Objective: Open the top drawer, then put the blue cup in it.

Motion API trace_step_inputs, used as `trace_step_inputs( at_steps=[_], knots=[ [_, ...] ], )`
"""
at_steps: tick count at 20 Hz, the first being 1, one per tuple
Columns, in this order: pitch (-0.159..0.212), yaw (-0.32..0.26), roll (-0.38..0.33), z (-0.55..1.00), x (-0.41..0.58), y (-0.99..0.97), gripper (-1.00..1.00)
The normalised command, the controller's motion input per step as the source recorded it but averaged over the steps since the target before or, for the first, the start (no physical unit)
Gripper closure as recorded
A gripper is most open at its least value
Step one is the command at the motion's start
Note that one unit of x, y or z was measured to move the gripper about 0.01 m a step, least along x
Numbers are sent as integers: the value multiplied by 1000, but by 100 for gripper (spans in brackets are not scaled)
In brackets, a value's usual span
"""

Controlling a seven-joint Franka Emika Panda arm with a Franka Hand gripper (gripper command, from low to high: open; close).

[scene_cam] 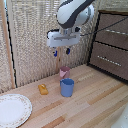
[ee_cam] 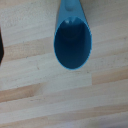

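The blue cup [scene_cam: 67,87] stands upright on the wooden table, mouth up. In the wrist view the blue cup [ee_cam: 73,42] is seen from above, and its inside holds nothing. My gripper [scene_cam: 61,51] hangs well above the cups, open, with nothing between its blue-tipped fingers [scene_cam: 67,50]. A dark finger edge [ee_cam: 1,47] shows at the border of the wrist view. The top drawer [scene_cam: 114,29] is at the exterior view's right, its dark-brown front flush with the cabinet and shut, far from the gripper.
A smaller pink cup [scene_cam: 64,71] stands just behind the blue one. An orange object [scene_cam: 43,89] lies to the exterior view's left of the cups, and a patterned plate [scene_cam: 12,110] in front of it. A second drawer front [scene_cam: 108,58] sits below the top one. A woven screen [scene_cam: 30,35] stands behind.
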Motion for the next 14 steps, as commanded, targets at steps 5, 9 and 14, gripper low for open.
trace_step_inputs(
  at_steps=[5, 9, 14],
  knots=[
    [-53, 97, -136, 53, -338, 9, -100],
    [-95, 130, -218, 106, -668, -173, -100],
    [-83, 150, -250, 160, -538, -254, -100]
  ],
)
